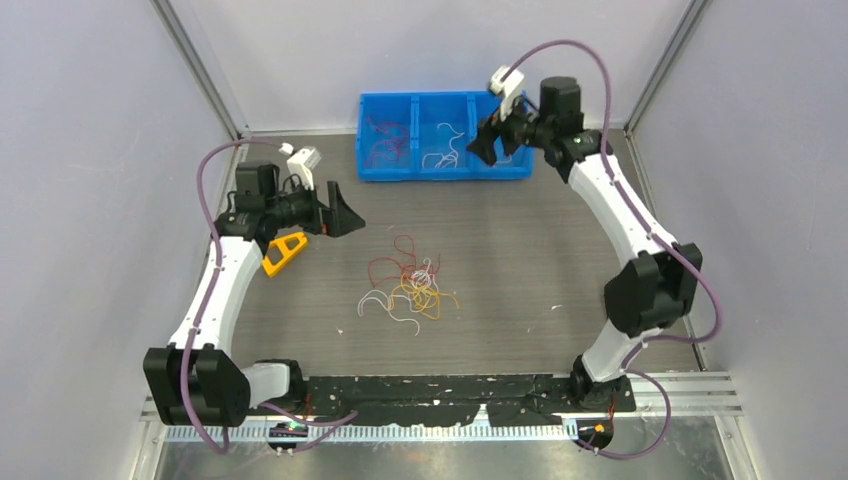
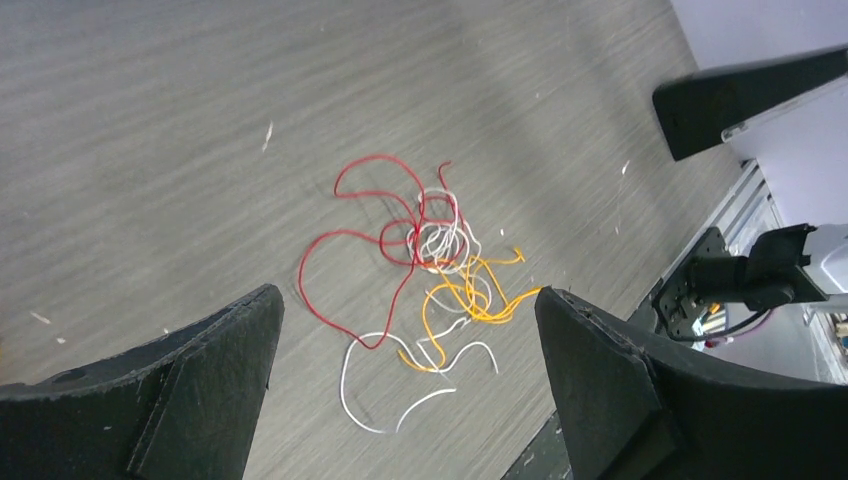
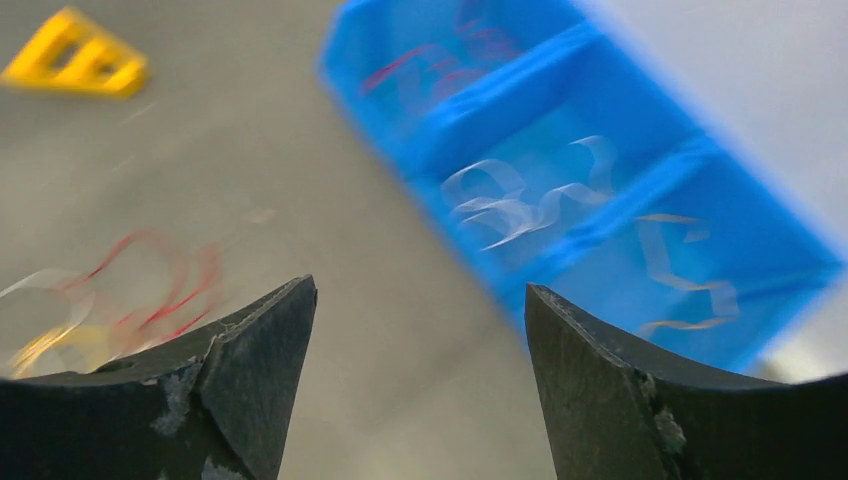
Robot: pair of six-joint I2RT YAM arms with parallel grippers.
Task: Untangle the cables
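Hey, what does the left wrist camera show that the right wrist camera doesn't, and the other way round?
Only the left wrist view: the cables in sharp focus, with red, white and orange strands distinguishable, plus black hardware at the table's edge. Only the right wrist view: the blue bin holding red wires and white wires in separate compartments, and a yellow tool. Both: the grey table, the tangle (blurred in the right wrist view), and open fingers on the left gripper and the right gripper.
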